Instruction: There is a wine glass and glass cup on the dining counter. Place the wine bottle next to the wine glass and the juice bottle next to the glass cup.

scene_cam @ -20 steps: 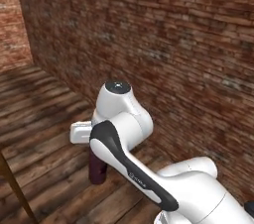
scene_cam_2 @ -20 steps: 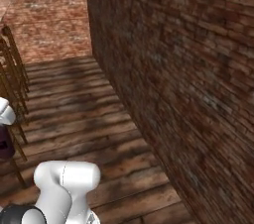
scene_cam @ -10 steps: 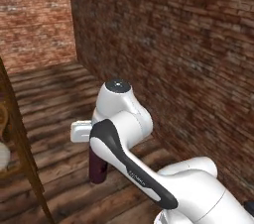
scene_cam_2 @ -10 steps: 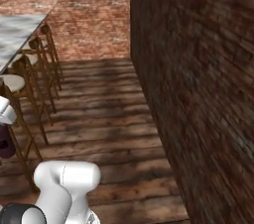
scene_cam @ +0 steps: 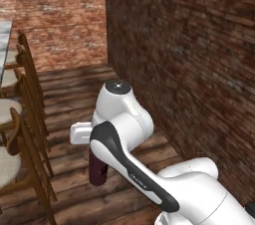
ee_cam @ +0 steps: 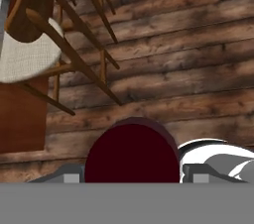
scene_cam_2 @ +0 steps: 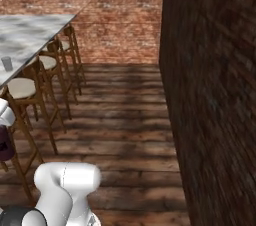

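Brick walls and a dark plank floor took up most of the scene, with wooden chairs lined up along the marble dining counter off to one side. On that counter sat the glass cup, well away from the robot. The gripper was shut around the juice bottle, and the hand view looked straight down on its wide dark-red cap with the fingers mostly hidden beside it. In the left base view the maroon bottle hung upright under the hand, clear of the floor and tucked in close to the arm, which I'd guess was just a safe way to carry it while the base drove. My read was that the carry was the step in hand, since the bottle wasn't near the cup yet.
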